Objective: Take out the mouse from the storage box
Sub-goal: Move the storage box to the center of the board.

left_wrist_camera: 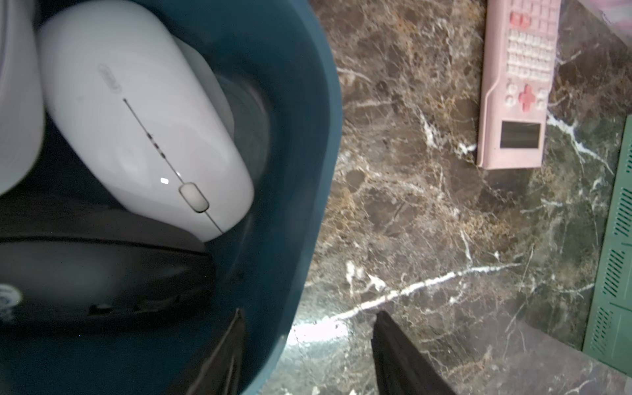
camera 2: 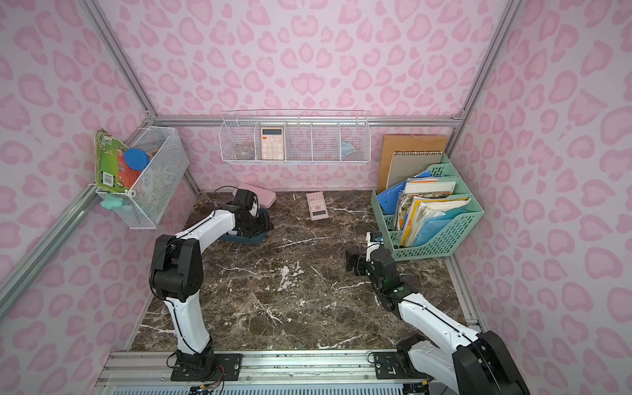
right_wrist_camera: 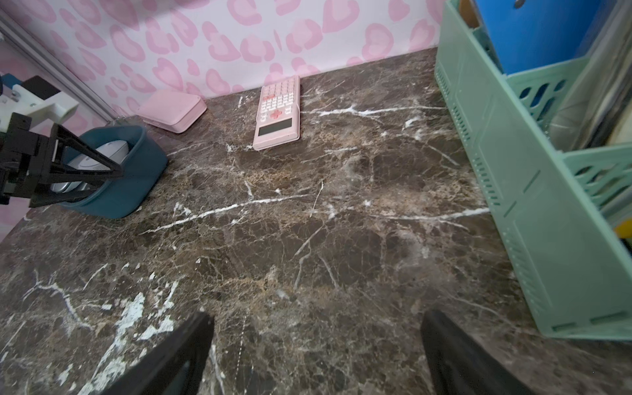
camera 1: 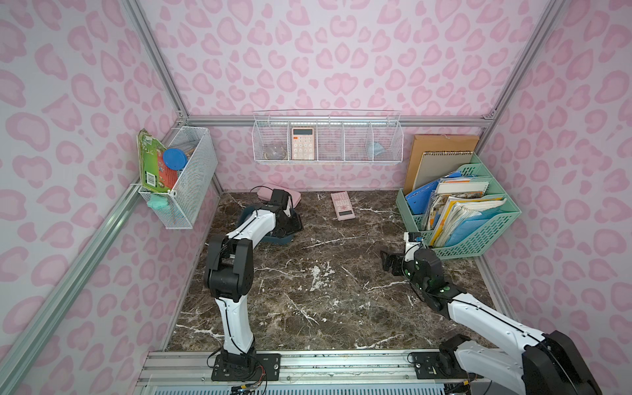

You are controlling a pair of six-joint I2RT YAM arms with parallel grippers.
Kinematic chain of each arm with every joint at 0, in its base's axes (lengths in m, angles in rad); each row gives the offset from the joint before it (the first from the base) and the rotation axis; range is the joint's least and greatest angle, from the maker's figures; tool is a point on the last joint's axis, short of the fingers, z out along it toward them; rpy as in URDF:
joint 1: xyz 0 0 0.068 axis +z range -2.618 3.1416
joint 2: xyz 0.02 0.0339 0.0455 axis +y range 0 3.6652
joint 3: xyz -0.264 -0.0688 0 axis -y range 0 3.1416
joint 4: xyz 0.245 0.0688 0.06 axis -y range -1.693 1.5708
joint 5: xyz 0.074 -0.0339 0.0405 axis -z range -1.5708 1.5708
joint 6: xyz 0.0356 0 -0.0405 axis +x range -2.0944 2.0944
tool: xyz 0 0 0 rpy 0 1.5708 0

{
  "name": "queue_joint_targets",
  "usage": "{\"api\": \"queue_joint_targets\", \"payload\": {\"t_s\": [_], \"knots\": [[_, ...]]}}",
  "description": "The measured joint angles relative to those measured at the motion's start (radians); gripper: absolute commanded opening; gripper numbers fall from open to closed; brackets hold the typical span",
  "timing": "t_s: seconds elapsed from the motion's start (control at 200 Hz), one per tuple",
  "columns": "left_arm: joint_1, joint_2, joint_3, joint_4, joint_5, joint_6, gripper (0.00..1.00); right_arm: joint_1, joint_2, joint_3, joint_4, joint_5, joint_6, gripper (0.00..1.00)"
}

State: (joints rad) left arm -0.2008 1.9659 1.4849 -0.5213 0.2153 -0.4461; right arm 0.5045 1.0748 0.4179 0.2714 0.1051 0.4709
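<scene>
One marbled worktop (camera 1: 318, 284), pink walls (camera 1: 342, 51); I see left fingers (left_wrist_camera: 224, 359) open around storage box (left_wrist_camera: 307, 136) wall at ten o'clock, right fingers (right_wrist_camera: 455, 359) spread.

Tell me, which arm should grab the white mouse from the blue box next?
Probably the left. The left gripper is open around the storage box wall. The right gripper is open and empty, but farther from the white mouse.
</scene>
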Motion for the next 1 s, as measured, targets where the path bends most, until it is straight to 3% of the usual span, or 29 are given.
{"api": "queue_joint_targets", "payload": {"t_s": [0.31, 0.54, 1.0], "knots": [[-0.137, -0.103, -0.105, -0.029, 0.003, -0.048, 0.64, 0.116, -0.053, 0.178, -0.276, 0.048, 0.082, 0.97], [-0.216, -0.114, -0.189, 0.005, 0.011, -0.079, 0.64, 0.175, -0.128, 0.107, -0.406, 0.111, 0.121, 0.97], [-0.535, -0.170, -0.256, 0.060, -0.055, -0.209, 0.65, 0.195, -0.126, 0.007, -0.316, 0.112, 0.209, 0.96]]}}
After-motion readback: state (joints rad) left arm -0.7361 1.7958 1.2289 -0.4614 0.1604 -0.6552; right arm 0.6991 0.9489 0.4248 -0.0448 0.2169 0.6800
